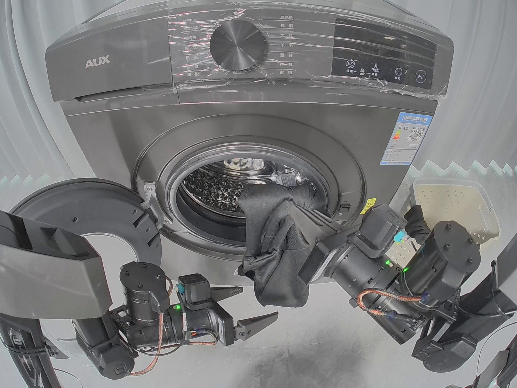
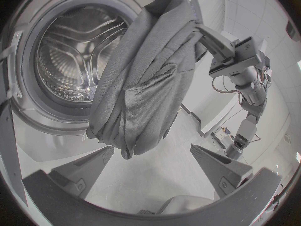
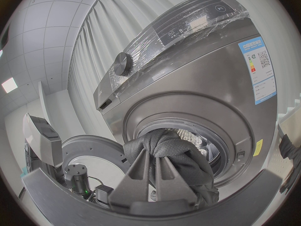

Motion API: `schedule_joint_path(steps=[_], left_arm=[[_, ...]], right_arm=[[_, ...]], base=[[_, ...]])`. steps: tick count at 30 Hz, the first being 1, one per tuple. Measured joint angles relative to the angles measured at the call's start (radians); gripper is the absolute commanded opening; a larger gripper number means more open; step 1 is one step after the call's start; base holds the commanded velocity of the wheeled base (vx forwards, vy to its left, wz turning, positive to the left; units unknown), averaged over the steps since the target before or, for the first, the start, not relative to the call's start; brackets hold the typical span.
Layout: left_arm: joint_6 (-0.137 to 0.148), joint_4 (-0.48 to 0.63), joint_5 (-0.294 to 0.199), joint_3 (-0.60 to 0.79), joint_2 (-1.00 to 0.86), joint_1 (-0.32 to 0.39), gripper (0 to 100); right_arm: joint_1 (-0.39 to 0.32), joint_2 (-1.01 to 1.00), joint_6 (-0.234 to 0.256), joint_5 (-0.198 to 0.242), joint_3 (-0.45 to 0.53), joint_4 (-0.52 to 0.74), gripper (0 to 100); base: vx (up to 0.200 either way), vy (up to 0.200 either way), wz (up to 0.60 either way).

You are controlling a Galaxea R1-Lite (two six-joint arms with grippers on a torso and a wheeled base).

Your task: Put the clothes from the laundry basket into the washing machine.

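Note:
A grey front-loading washing machine (image 1: 107, 130) stands with its door (image 1: 81, 208) swung open to the left. My right gripper (image 1: 299, 207) is shut on a black garment (image 1: 274, 243) at the right side of the drum mouth (image 1: 212, 189). The upper part of the cloth is held up in front of the drum mouth and the rest hangs down. In the right wrist view the fingers (image 3: 142, 173) pinch the garment (image 3: 178, 151). My left gripper (image 1: 259, 302) is open and holds nothing, low in front of the machine, below the hanging garment (image 2: 147, 79).
A cream laundry basket (image 1: 458, 203) stands to the right of the machine, with another dark piece of clothing (image 1: 417, 222) over its near edge. The open door takes up the space at the left. The floor in front of the machine is bare.

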Motion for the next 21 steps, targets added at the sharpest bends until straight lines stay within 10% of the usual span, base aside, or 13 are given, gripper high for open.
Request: schedule_joint_path(steps=[21], left_arm=[[-0.02,-0.004,0.033,-0.133,0.111,0.001,100]], right_arm=[[0.004,-0.003,0.002,0.0,0.009,0.0,0]], base=[[0.0,0.0,0.0]])
